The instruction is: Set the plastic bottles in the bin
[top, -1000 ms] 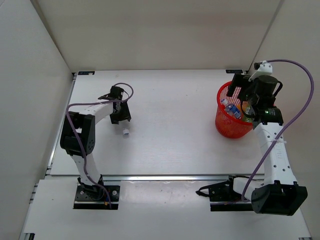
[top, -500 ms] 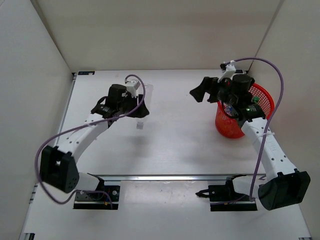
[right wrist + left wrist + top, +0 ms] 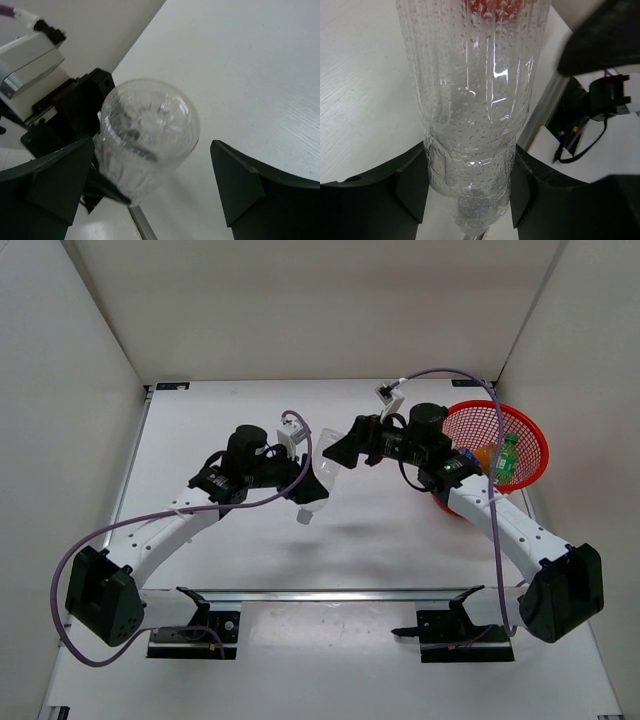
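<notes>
My left gripper (image 3: pixel 298 485) is shut on a clear plastic bottle (image 3: pixel 318 472) near its neck and holds it above the middle of the table, white cap (image 3: pixel 305 517) lowest. In the left wrist view the wet bottle (image 3: pixel 470 100) sits between my fingers (image 3: pixel 412 192). My right gripper (image 3: pixel 340 448) is open at the bottle's base end. In the right wrist view that rounded base (image 3: pixel 147 125) lies between the spread fingers (image 3: pixel 240 185), closer to the left one. The red mesh bin (image 3: pixel 530 435) stands at the right with a green bottle (image 3: pixel 507 458) and an orange one (image 3: pixel 483 455) inside.
White walls close the table at the back and both sides. A metal rail (image 3: pixel 330 593) runs along the near edge with the two arm bases (image 3: pixel 190 625) on its near side. Purple cables (image 3: pixel 450 373) loop over both arms.
My left gripper has lifted the clear bottle off the table and carried it right. My right gripper has swung left from the bin to the bottle's base. The bin stands where it stood before.
</notes>
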You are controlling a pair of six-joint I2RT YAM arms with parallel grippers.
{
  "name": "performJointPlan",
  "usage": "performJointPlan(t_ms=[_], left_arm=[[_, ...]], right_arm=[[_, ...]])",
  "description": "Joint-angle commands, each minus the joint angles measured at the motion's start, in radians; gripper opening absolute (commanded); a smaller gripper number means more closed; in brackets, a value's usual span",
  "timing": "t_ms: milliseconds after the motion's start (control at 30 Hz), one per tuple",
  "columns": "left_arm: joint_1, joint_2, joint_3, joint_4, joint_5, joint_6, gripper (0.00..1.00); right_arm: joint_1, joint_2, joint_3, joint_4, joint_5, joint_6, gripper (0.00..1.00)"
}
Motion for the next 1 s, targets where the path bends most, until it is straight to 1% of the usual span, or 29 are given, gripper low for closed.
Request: performJointPlan(t_ms=[0,100,167,200,233,267,333,367,400,433,467,500,567,600,633,667,700,733,767,800,867,900,933,967], left_arm=[[-0.019,-0.050,-0.028,0.109,0.116,-0.068,0.32],[-0.032,-0.055,-0.055,0.155,0.134,-0.108,0.31],[-0.046,-0.053,-0.052,0.140,0.106,-0.113,0.30],[-0.052,-0.050,-0.046,0.128,0.101,-0.110,0.30],[-0.055,-0.052,-0.048,0.125,0.097,-0.108,0.31],[-0.052,-0.052,-0.045,0.112,0.095,-0.114,0.32],[-0.040,-0.078,-0.059,0.117,0.074,-0.134,0.35],[-0.028,-0.076,-0.066,0.125,0.080,-0.136,0.35],[-0.023,-0.091,-0.069,0.128,0.077,-0.146,0.40],[-0.014,-0.101,-0.068,0.135,0.072,-0.149,0.60],[-0.012,-0.108,-0.065,0.137,0.068,-0.157,0.73],[-0.015,-0.121,-0.063,0.131,0.051,-0.174,0.98],[-0.009,-0.144,-0.060,0.097,0.052,-0.188,0.98],[-0.003,-0.165,-0.059,0.061,0.023,-0.189,0.98],[0.013,-0.193,-0.050,0.009,-0.003,-0.182,0.99],[0.026,-0.203,-0.046,-0.053,-0.017,-0.176,0.98],[0.043,-0.226,-0.040,-0.084,-0.055,-0.165,0.99],[0.064,-0.254,-0.039,-0.152,-0.113,-0.159,0.99],[0.082,-0.266,-0.017,-0.247,-0.211,-0.148,0.99],[0.107,-0.268,0.006,-0.297,-0.271,-0.146,0.99],[0.144,-0.236,0.038,-0.502,-0.552,-0.168,0.99],[0.171,-0.221,0.052,-0.545,-0.634,-0.177,0.99],[0.213,-0.193,0.050,-0.613,-0.750,-0.191,0.99],[0.237,-0.172,0.047,-0.659,-0.812,-0.194,0.98]], right_arm=[[0.030,0.026,0.003,0.117,0.043,0.048,0.99],[0.063,0.055,0.009,0.109,0.093,0.043,0.99],[0.072,0.061,-0.004,0.114,0.111,0.055,0.96],[0.075,0.061,0.003,0.117,0.132,0.063,0.86],[0.081,0.064,0.002,0.123,0.154,0.058,0.65],[0.092,0.061,0.000,0.119,0.162,0.061,0.51],[0.084,0.040,0.002,0.116,0.209,0.052,0.34],[0.081,0.025,0.000,0.100,0.218,0.049,0.28],[0.084,0.022,-0.003,0.108,0.235,0.037,0.24],[0.073,0.022,0.000,0.100,0.245,0.034,0.20],[0.064,0.009,0.002,0.091,0.243,0.029,0.16],[0.046,0.003,0.011,0.071,0.245,0.020,0.14],[0.006,-0.015,0.029,0.045,0.252,-0.003,0.10],[-0.029,-0.023,0.047,0.025,0.251,-0.017,0.10],[-0.040,-0.037,0.073,0.008,0.257,-0.050,0.06],[-0.089,-0.047,0.098,-0.042,0.263,-0.085,0.05],[-0.127,-0.052,0.141,-0.096,0.286,-0.110,0.05],[-0.150,-0.064,0.185,-0.120,0.306,-0.153,0.06],[-0.202,-0.080,0.207,-0.171,0.324,-0.185,0.05],[-0.257,-0.083,0.253,-0.218,0.338,-0.208,0.05],[-0.340,-0.103,0.310,-0.281,0.404,-0.276,0.04],[-0.385,-0.113,0.339,-0.318,0.451,-0.293,0.04],[-0.431,-0.118,0.348,-0.337,0.471,-0.311,0.05],[-0.459,-0.121,0.363,-0.349,0.511,-0.337,0.05]])
